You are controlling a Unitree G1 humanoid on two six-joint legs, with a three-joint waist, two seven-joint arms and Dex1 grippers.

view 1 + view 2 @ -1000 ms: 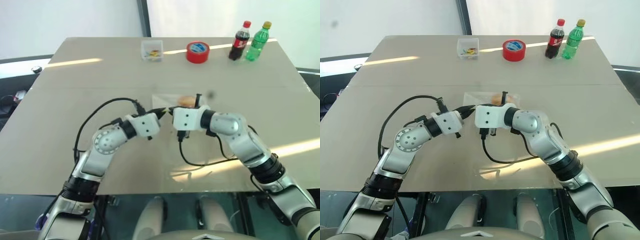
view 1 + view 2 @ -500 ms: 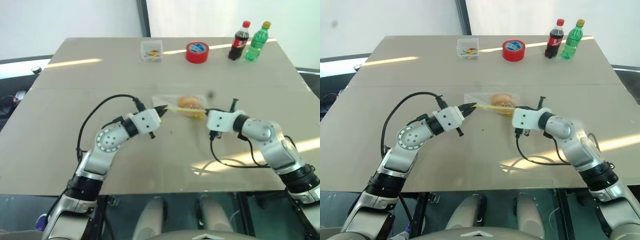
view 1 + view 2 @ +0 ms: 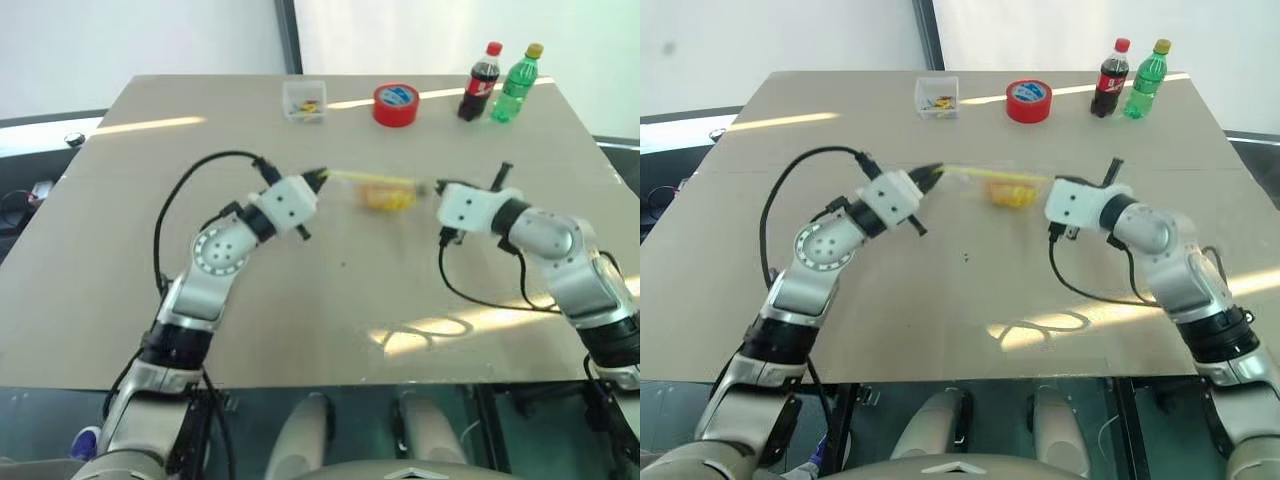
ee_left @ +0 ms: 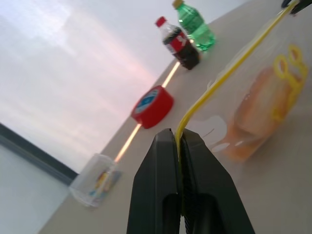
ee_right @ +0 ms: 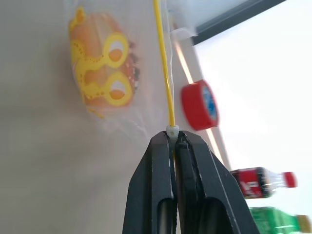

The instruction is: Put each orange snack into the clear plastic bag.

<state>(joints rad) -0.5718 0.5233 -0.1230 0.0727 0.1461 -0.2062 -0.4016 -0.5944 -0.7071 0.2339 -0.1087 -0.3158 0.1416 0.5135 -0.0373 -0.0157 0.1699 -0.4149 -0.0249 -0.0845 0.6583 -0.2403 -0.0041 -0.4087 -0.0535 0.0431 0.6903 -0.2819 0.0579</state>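
The clear plastic bag hangs above the middle of the table, its yellow seal strip stretched taut between my two grippers. My left gripper is shut on the strip's left end, and in the left wrist view its fingers pinch the strip. At the other end, my right gripper is shut on the strip, by the white slider. Orange snack shows inside the bag behind yellow printed rings. I cannot tell whether one or two snacks lie in there.
A red tape roll, a small clear box of coloured bits, a cola bottle and a green bottle stand along the table's far edge. Black cables loop from both wrists over the table.
Both grippers have risen and lifted the bag off the table. My right gripper has swung out to the right, pulling the yellow strip straight.
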